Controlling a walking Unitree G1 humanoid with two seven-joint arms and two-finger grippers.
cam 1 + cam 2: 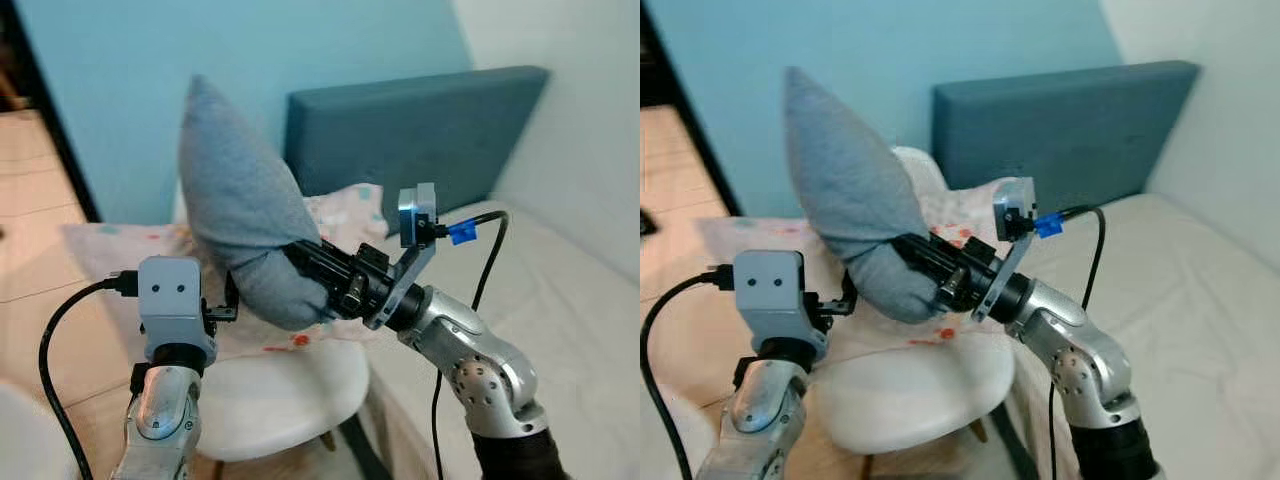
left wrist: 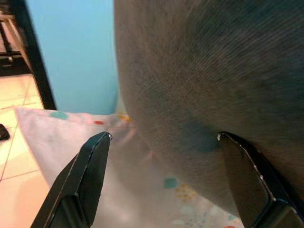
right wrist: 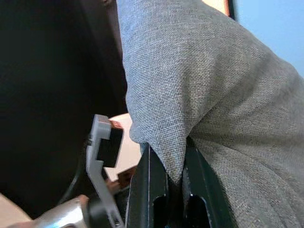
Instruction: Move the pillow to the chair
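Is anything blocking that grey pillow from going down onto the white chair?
Nothing visible. The right gripper holds the grey pillow up over the white chair, whose seat has a patterned cloth draped across its back part.

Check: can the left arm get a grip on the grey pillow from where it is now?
Probably yes. The left gripper is open with the grey pillow right against one finger, nothing between them. The right gripper already pinches a fold of the pillow above the white chair.
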